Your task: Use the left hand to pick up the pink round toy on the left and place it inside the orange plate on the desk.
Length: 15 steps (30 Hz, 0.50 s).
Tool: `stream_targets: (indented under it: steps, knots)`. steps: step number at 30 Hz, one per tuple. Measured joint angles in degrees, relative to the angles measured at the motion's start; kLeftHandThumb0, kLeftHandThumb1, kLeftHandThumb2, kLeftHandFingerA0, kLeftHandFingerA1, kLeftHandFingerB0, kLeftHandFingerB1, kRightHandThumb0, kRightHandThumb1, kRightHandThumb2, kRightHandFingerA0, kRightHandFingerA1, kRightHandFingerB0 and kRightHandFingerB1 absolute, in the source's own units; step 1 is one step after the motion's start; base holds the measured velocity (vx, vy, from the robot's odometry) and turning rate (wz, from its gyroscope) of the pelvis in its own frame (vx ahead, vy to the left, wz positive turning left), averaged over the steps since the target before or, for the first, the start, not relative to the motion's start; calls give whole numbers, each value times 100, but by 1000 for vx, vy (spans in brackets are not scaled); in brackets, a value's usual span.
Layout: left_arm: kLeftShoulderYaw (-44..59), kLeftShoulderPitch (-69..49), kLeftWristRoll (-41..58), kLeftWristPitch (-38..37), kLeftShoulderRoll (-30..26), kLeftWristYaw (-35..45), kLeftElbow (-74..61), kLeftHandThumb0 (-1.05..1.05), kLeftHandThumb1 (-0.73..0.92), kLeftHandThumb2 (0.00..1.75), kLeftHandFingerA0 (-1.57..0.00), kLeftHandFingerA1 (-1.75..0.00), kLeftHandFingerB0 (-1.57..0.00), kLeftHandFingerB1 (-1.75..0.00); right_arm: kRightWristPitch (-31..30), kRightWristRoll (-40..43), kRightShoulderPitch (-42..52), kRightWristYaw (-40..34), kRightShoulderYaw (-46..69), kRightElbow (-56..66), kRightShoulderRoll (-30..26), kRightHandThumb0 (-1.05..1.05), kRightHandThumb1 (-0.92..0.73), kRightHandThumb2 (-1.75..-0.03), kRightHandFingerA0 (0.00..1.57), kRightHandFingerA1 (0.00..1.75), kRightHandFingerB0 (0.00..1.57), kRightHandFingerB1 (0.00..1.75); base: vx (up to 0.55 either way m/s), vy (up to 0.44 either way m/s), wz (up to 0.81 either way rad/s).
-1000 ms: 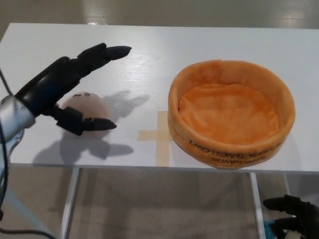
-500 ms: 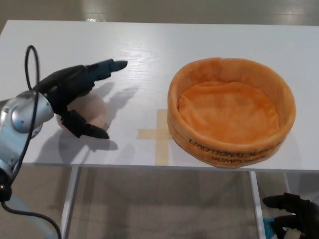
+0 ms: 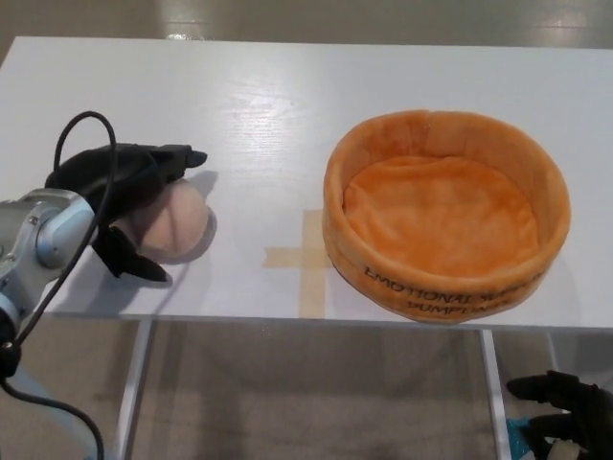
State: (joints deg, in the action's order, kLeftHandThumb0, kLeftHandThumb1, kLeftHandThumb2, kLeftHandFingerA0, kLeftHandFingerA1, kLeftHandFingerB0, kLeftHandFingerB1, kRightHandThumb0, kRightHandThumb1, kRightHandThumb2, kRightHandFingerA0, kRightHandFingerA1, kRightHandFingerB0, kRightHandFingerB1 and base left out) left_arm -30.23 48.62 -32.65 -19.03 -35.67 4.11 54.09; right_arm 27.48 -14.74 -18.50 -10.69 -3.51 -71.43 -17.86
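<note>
Fingers (image 3: 163, 158) of left hand (image 3: 120, 192) still open beside smooth, pale-pink round toy (image 3: 177, 222).

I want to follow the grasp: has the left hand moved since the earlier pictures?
Yes. The left hand has drawn back toward the desk's left edge, farther from the tape cross, and its fingers are still open beside the pink toy.
</note>
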Motion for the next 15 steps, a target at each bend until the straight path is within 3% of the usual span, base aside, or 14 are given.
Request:
stream_targets:
  steps: [1,2,3,4,5,6,7,10,11,14,15]
  knots:
    - [-7,8,-27,-1,0,-27,26,-43,49,64,-17,-35,-13,-33,0,0,0,0,0,0,-1,-12,-64,-58,62,54,67,49,0,0,0]
    - [-20,29,-93,-7,0,-99,94,-36,66,60,-55,-41,-30,-31,0,1,0,0,2,0,-2,-12,-64,-58,62,54,68,50,0,0,0]
    - [-25,42,-128,-13,0,-144,139,-36,66,60,-55,-41,-30,-31,0,2,0,1,5,0,-2,-12,-64,-58,62,54,68,50,0,0,0]
    - [-35,67,-172,-25,2,-182,210,-30,79,64,-89,-116,-72,-42,0,2,0,1,6,0,-3,-12,-64,-58,60,53,67,50,0,0,0]
    - [-35,75,-185,-30,4,-191,234,-30,79,64,-89,-116,-72,-42,0,2,0,1,6,0,-3,-12,-64,-58,60,53,67,50,0,0,0]
    - [-29,96,-203,-38,14,-199,279,-26,76,64,-90,-131,-83,-49,0,1,0,1,5,-1,-4,-11,-64,-58,59,53,67,50,0,0,0]
    - [-16,112,-216,-47,32,-203,328,-26,81,67,-75,-162,-79,-78,0,2,0,1,5,0,-5,-13,-64,-58,60,52,67,49,0,0,0]
    - [37,162,-227,-60,86,-229,423,-27,82,65,-71,-165,-74,-80,0,1,1,1,5,0,-7,-12,-64,-58,58,52,66,49,0,0,0]
    - [42,162,-230,-62,101,-240,440,-28,82,63,-69,-168,-69,-93,0,2,1,1,6,-1,-9,-12,-64,-58,59,52,66,49,0,0,0]
    - [62,162,-239,-78,146,-298,476,-28,82,64,-69,-167,-69,-88,0,3,1,1,9,-1,-11,-11,-64,-58,60,53,66,49,0,0,0]
    - [75,162,-250,-97,162,-332,493,-27,82,63,-68,-167,-65,-101,0,3,1,2,11,-1,-11,-10,-64,-58,60,54,68,50,0,0,0]
